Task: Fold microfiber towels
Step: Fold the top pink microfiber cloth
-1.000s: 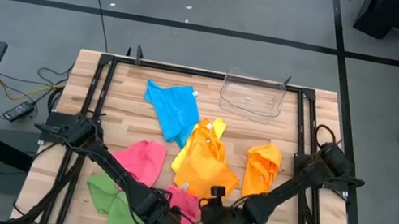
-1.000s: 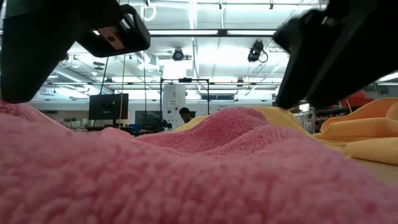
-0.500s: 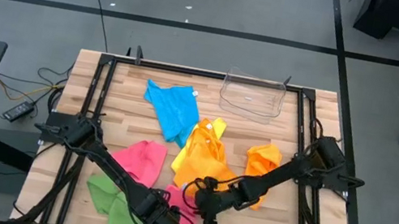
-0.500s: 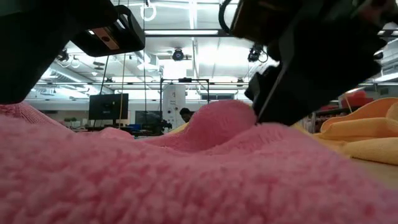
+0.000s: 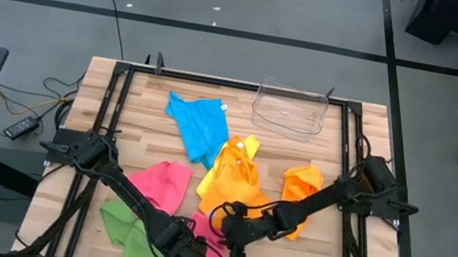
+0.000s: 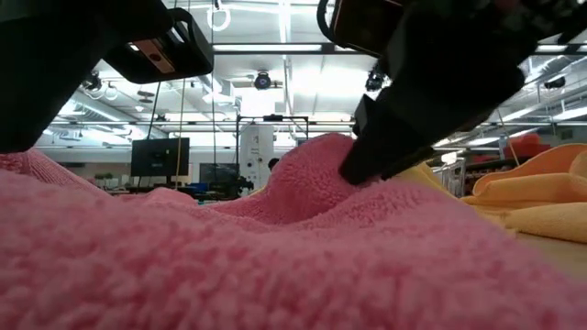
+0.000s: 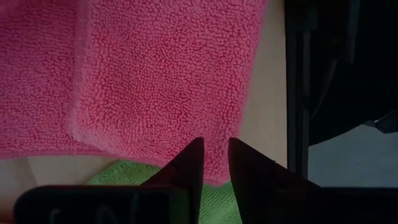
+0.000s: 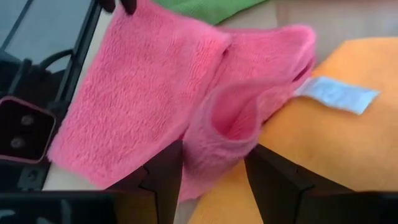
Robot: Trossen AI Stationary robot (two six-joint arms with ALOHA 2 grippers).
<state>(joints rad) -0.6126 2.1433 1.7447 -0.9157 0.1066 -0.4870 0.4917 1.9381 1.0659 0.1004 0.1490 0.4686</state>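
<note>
Pink fabric fills most of the low view, so the table and the other cloths are almost hidden there; only a strip of the yellow-orange microfiber towel [image 6: 541, 206] shows at the right edge. This small pink fluffy microfiber towel [image 8: 155, 106] lies at the near edge of the wooden slatted table [image 5: 143, 132], between the two arms, and in the high view the grippers cover most of it.

The right gripper [image 8: 211, 171] is part open at a raised fold of the pink towel; the right wrist view shows the fold between both dark fingers, not yet pinched, while the high view shows only the dark arm there. The left gripper [image 7: 214, 165] has its fingertips close together, with a narrow gap, at the towel's edge. I cannot tell if cloth is caught between them. Below it a piece of the green microfiber towel [image 7: 124, 177] is visible.

Only the high view shows the other things: the blue microfiber towel [image 5: 200, 123], the orange crumpled microfiber towel [image 5: 302, 187], a second pink microfiber towel [image 5: 163, 183] and the clear plastic bin [image 5: 289, 109] at the far side.
</note>
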